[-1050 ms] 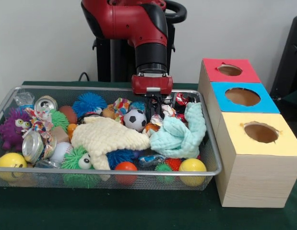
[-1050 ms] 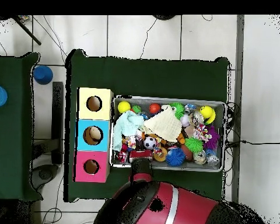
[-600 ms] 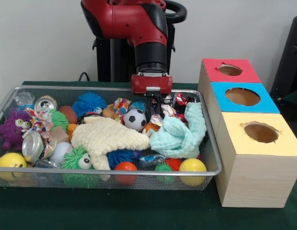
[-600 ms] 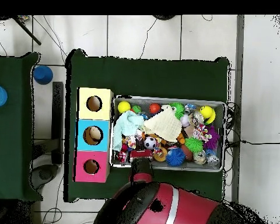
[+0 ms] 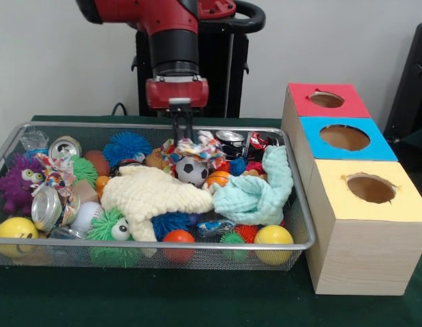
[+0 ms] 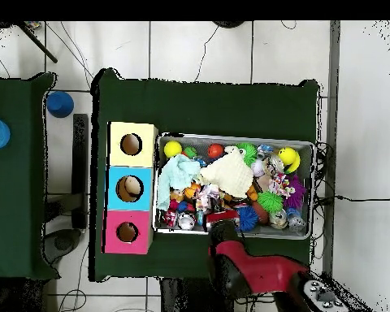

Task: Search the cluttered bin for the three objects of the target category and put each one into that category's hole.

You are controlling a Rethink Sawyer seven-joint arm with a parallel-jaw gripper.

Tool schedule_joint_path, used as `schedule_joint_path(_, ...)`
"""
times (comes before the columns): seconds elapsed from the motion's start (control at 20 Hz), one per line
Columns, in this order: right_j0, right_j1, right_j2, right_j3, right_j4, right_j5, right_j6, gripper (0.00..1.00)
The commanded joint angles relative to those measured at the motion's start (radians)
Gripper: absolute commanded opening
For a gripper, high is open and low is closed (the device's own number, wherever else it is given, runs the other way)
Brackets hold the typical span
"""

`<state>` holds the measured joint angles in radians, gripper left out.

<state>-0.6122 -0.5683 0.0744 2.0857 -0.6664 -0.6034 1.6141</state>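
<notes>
A wire mesh bin (image 5: 163, 245) holds a jumble of balls, crushed cans, cloths and fuzzy toys. My gripper (image 5: 183, 138) hangs over the bin's back middle with its fingers close together, shut on a crumpled multicoloured wrapper (image 5: 199, 148) that sits just above a small soccer ball (image 5: 191, 171). From overhead, the gripper (image 6: 221, 216) is at the bin's robot-side edge with the wrapper (image 6: 208, 196) beside it. Three boxes with round holes stand beside the bin: red (image 5: 326, 100), blue (image 5: 343, 137) and yellow (image 5: 369, 189).
A cream cloth (image 5: 156, 194) and a mint cloth (image 5: 255, 191) cover the bin's middle. Crushed cans (image 5: 46, 208) and a purple monster toy (image 5: 16, 184) lie at the left, and yellow balls (image 5: 273, 236) rest at the front corners. The overhead view has the boxes (image 6: 130, 188) left of the bin (image 6: 231, 136).
The arm swung left along the bin's back and rose slightly. The multicoloured wrapper now hangs at the fingers, and a crushed can shows where the gripper stood before.
</notes>
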Motion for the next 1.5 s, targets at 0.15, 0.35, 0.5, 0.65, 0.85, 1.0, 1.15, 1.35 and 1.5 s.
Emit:
schedule_joint_path(0.15,-0.203,-0.193,0.308,0.029,-0.125,0.252,0.249,0.00)
schedule_joint_path(0.35,-0.297,-0.208,0.404,0.053,-0.140,0.330,0.210,0.00)
schedule_joint_path(0.5,-0.356,-0.212,0.466,0.066,-0.144,0.373,0.183,0.00)
schedule_joint_path(0.65,-0.396,-0.214,0.506,0.074,-0.139,0.400,0.159,0.00)
schedule_joint_path(0.85,-0.440,-0.219,0.554,0.080,-0.129,0.437,0.126,0.00)
schedule_joint_path(1.0,-0.459,-0.223,0.576,0.084,-0.122,0.456,0.109,0.00)
schedule_joint_path(1.15,-0.472,-0.226,0.591,0.088,-0.115,0.471,0.101,0.00)
schedule_joint_path(1.35,-0.516,-0.233,0.645,0.105,-0.094,0.536,0.079,0.00)
schedule_joint_path(1.5,-0.540,-0.261,0.673,0.136,-0.054,0.592,0.072,0.00)
